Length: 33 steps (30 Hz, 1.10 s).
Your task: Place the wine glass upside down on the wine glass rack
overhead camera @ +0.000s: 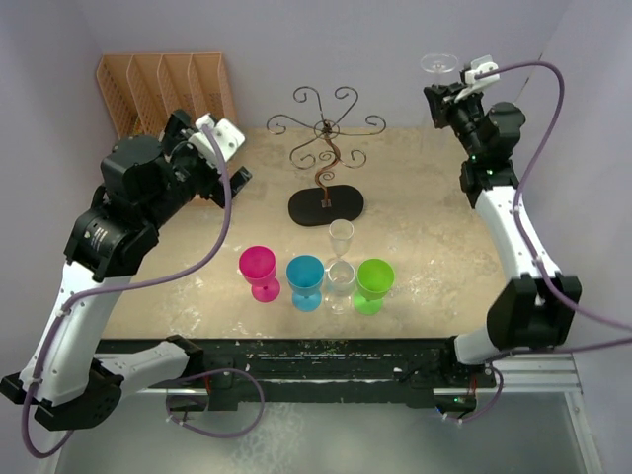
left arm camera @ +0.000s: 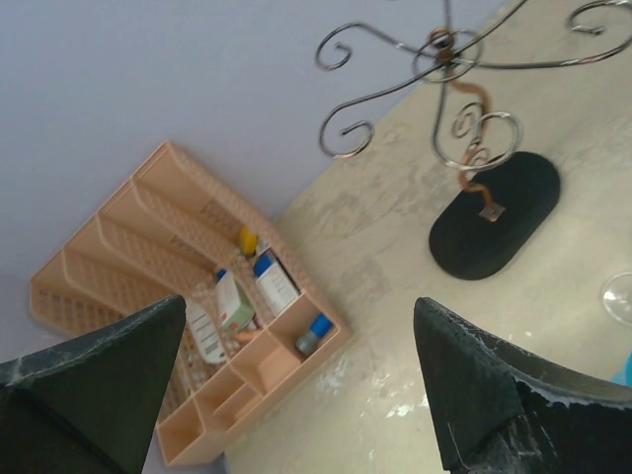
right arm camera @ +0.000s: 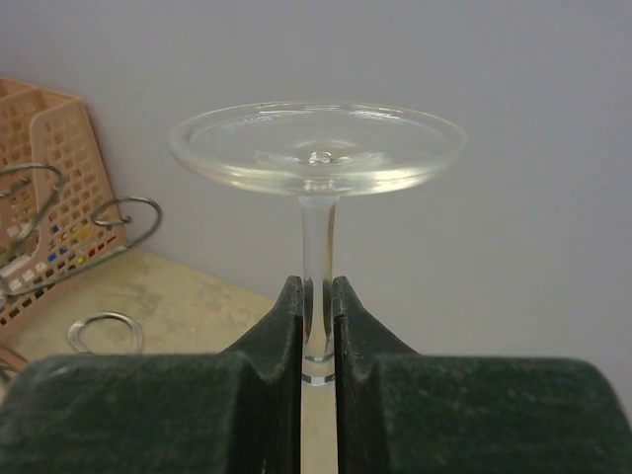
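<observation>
Closest to me, the left arm (overhead camera: 84, 296) rises from the near left corner of the table (overhead camera: 434, 237) and bends in over its left side. The left gripper (left arm camera: 301, 304) hangs in the air above the tabletop, its fingers spread wide apart and pointing toward the back wall.

Behind it, in the far left corner, a peach slotted organizer (overhead camera: 163, 89) leans against the wall. The left wrist view shows a few small bottles (left arm camera: 267, 286) lying in its compartments.

Moving right, a row of stemware stands near the front edge. First comes a pink goblet (overhead camera: 260, 272), then a blue goblet (overhead camera: 306, 281). A clear glass (overhead camera: 340, 281) stands just beside the blue one, with a taller clear glass (overhead camera: 341, 237) right behind it. A green goblet (overhead camera: 374, 284) ends the row.

Behind the row, about mid-table, the wine glass rack (overhead camera: 325, 127) stands on its black oval base (overhead camera: 326, 204), its curled wire arms fanning out from the stem.

On the far right, the right arm (overhead camera: 513, 237) reaches up toward the back right corner. The right gripper (right arm camera: 316, 296) is clamped tight on the stem of the wine glass (right arm camera: 318, 148). The glass is held upside down with its foot on top, high above the table and well to the right of the rack, touching none of its arms. The bowl is hidden below the fingers.
</observation>
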{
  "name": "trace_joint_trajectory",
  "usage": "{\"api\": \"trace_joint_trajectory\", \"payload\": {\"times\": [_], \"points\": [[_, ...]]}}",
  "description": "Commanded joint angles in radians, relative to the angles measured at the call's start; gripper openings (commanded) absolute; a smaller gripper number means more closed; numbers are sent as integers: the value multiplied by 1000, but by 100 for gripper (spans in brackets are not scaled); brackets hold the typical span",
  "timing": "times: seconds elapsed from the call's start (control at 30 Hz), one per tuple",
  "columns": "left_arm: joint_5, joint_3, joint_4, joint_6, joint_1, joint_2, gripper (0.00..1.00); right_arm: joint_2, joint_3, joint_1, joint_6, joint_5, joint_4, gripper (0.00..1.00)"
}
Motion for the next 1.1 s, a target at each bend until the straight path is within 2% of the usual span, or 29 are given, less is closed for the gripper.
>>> {"api": "trace_joint_trajectory", "payload": {"times": [0.0, 0.17, 0.3, 0.5, 0.7, 0.8, 1.07], "points": [[-33, 0, 3, -31, 66, -33, 100, 107, 78, -106, 169, -251, 289, 0], [-3, 10, -88, -40, 69, 11, 100, 301, 186, -117, 179, -313, 349, 0], [44, 18, -126, -72, 108, 53, 99, 525, 388, -117, 244, -449, 386, 0], [105, -2, -125, -118, 169, 105, 100, 818, 645, -112, 417, -580, 586, 0], [203, 22, -139, -150, 229, 167, 100, 947, 759, -79, 397, -668, 705, 0], [218, 23, -142, -146, 246, 191, 100, 1009, 813, -59, 446, -692, 755, 0], [336, -17, -150, -129, 257, 240, 100, 1085, 896, 33, 434, -756, 773, 0]]}}
